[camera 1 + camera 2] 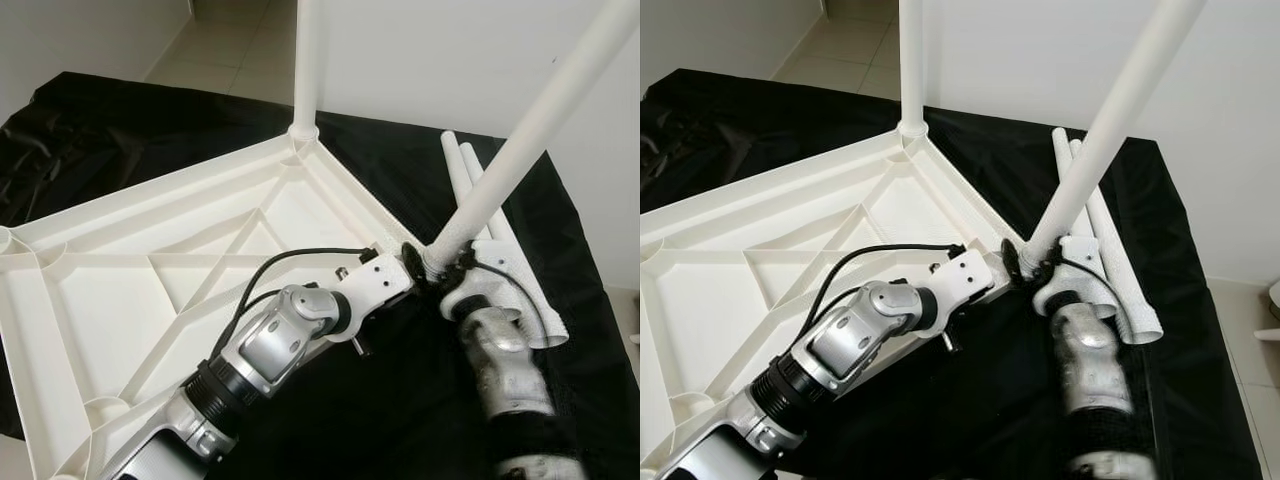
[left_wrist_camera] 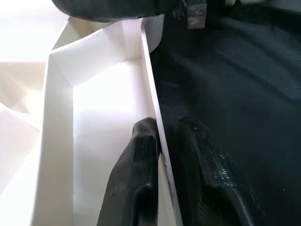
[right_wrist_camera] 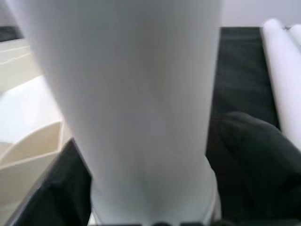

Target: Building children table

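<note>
At near corner of upturned tabletop (image 1: 150, 270): left gripper (image 2: 160, 155) pinches rim, right gripper (image 1: 445, 268) clamped on tilted leg (image 1: 520, 140); straighten leg upright, press squarely into socket, keep rim steady

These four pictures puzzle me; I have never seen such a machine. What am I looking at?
A two-armed robot is building a small table. The two wide pictures come from its head; the two close ones from cameras on its wrists. An upside-down white tabletop lies on a black cloth. One leg already stands in a corner. The left gripper pinches the tabletop's edge. The right gripper holds a tilted leg at another corner. Two spare legs lie beside it.
</note>
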{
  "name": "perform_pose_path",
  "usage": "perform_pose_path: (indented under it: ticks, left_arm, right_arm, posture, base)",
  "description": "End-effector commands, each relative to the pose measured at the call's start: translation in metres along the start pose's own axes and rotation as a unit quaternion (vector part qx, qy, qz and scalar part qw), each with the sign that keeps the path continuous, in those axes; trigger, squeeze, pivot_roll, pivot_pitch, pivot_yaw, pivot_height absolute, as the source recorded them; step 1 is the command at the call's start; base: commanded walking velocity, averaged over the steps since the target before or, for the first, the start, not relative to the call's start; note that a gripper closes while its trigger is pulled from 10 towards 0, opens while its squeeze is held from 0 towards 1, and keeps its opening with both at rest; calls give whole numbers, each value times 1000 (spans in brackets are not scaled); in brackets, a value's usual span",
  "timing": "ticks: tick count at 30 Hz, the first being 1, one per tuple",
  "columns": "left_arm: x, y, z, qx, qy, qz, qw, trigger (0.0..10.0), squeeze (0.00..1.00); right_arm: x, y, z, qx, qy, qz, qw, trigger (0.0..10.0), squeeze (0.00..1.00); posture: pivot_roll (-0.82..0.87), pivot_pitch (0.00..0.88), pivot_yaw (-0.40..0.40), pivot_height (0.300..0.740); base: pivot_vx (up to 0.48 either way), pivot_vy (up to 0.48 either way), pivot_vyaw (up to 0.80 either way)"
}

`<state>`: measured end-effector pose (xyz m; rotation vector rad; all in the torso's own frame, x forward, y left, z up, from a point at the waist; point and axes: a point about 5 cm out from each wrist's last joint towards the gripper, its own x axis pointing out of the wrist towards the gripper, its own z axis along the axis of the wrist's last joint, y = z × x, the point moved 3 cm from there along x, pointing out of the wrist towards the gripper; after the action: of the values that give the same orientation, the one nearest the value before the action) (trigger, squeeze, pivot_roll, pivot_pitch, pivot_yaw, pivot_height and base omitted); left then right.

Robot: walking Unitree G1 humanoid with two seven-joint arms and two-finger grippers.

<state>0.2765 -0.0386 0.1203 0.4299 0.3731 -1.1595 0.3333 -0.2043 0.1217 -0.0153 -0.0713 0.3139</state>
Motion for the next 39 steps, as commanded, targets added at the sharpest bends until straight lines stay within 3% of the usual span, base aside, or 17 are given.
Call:
perform_pose_path:
  ticks: [1,14,16,28,29,39]
  left_arm:
    - [10,-20,-31,-31,58,-60,996,10000,0]
    - [11,-19,-30,-28,58,-61,996,10000,0]
    - [11,-19,-30,-28,58,-59,996,10000,0]
    - [11,-19,-30,-28,58,-59,996,10000,0]
    - [11,-19,-31,-27,58,-60,996,10000,0]
    - [10,-20,-31,-29,59,-61,996,10000,0]
  right_arm:
    - [-6,-10,-10,16,11,10,1000,10000,0]
    - [2,-18,-13,-7,34,54,998,10000,0]
    - [3,-18,-16,-3,36,66,997,0,0]
    - [5,-6,-22,14,29,95,995,0,0]
    - [6,-5,-24,16,33,89,995,10000,0]
    - [11,15,-17,31,8,78,996,10000,0]
  posture:
    - [-6,93,-45,740]
    - [-2,84,-42,740]
    - [5,79,-45,740]
    - [3,73,-46,740]
    - [1,74,-43,740]
    - [4,83,-49,740]
  base:
    - [0,0,0]
    - [0,0,0]
    - [0,0,0]
    - [0,0,0]
    - [0,0,0]
    - [0,0,0]
